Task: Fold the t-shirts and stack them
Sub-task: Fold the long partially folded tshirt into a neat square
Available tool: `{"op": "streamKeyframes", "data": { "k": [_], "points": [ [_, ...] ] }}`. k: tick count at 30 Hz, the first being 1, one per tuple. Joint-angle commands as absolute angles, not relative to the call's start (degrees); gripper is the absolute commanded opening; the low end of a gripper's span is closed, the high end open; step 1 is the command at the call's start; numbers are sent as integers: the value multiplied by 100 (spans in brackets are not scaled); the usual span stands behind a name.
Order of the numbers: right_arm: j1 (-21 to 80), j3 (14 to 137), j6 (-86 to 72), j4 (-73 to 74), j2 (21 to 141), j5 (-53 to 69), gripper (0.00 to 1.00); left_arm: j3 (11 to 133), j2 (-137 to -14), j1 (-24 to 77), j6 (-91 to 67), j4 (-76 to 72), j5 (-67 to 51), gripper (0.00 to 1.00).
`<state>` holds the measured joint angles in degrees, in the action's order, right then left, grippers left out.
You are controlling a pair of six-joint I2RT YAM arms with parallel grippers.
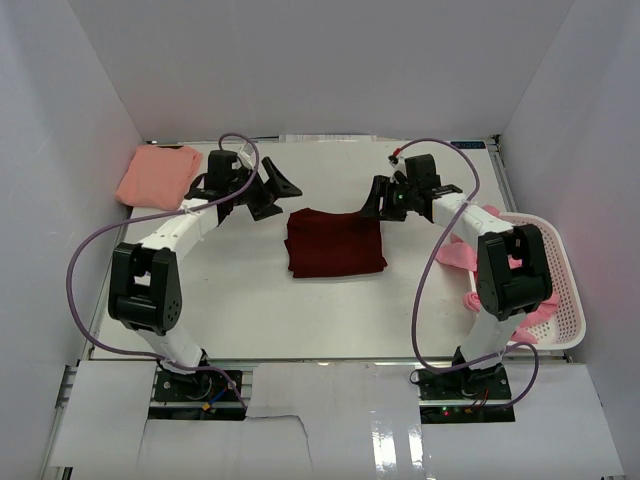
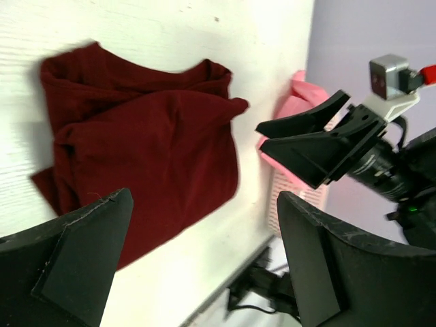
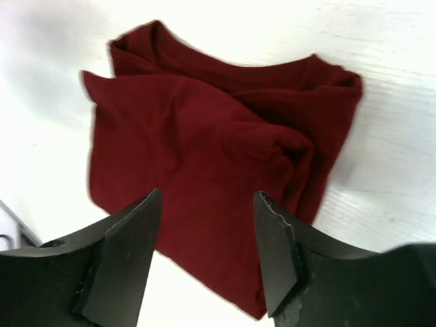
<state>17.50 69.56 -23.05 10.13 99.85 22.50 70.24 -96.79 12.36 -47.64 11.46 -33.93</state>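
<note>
- Maroon shirt point(image 1: 335, 243), folded into a rough square, lies mid-table, between the two grippers.
- Left gripper point(image 1: 276, 195), jaws apart and empty, hovers near its far left corner.
- Right gripper point(image 1: 376, 203), likewise apart and empty, hovers near its far right corner.
- Salmon shirt point(image 1: 158, 176) lies folded at the table's far left corner.
- Pink shirts point(image 1: 458, 255) spill from a basket point(image 1: 565, 300) on the right.

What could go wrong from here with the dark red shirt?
The maroon shirt is bunched, its layers loose; the left claw or right claw pinching only the top layer could pull the fold open.
Pink shirts hang over the basket rim beside the right arm and might snag as it moves.
</note>
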Motion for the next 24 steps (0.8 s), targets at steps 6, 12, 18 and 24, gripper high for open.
{"op": "streamKeyframes", "data": {
  "k": [6,12,18,24],
  "points": [
    [1758,7594,-511,1143,10433,1934,65,6505,-9220,1222,-2981,854,-1838,98],
    [1635,7497,483,765,10573,2512,61,5442,-9263,1213,-1724,-1447,-2232,92],
    [1512,7506,984,695,10925,3357,61,5668,-9913,1099,-669,-2004,-3285,94],
    [1477,7514,1424,607,11021,3498,63,5590,-10125,914,95,-2513,-4543,92]
  ]
}}
